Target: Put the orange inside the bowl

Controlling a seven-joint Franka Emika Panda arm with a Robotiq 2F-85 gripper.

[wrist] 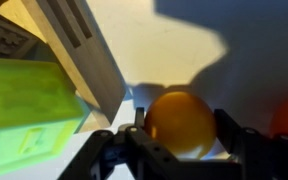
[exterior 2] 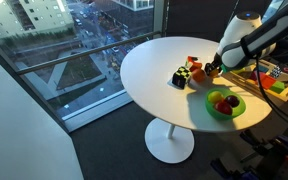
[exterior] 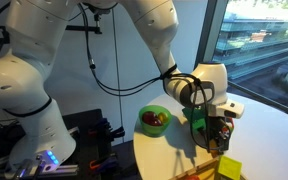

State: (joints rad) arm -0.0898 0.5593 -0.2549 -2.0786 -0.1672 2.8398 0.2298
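Note:
The orange [wrist: 180, 122] is small, round and yellowish orange. In the wrist view it sits between my gripper's [wrist: 181, 135] two black fingers, which are closing in from its left and right sides, low over the white table. In both exterior views the gripper [exterior: 216, 130] [exterior 2: 213, 70] is down at the tabletop, and in the second the orange shows at its fingertips. The green bowl [exterior: 144, 113] [exterior 2: 212, 110] stands close beside the gripper on the table, with red and yellow fruit pieces in it.
A deeper red-orange fruit [exterior 2: 197, 72], a red piece [exterior 2: 192, 62] and a dark block [exterior 2: 179, 76] lie just beside the gripper. A green block [wrist: 24, 110] and a pale slatted object [wrist: 79, 45] sit close by. A colourful tray [exterior 2: 271, 80] stands behind; the table edge [exterior 2: 134, 95] is round.

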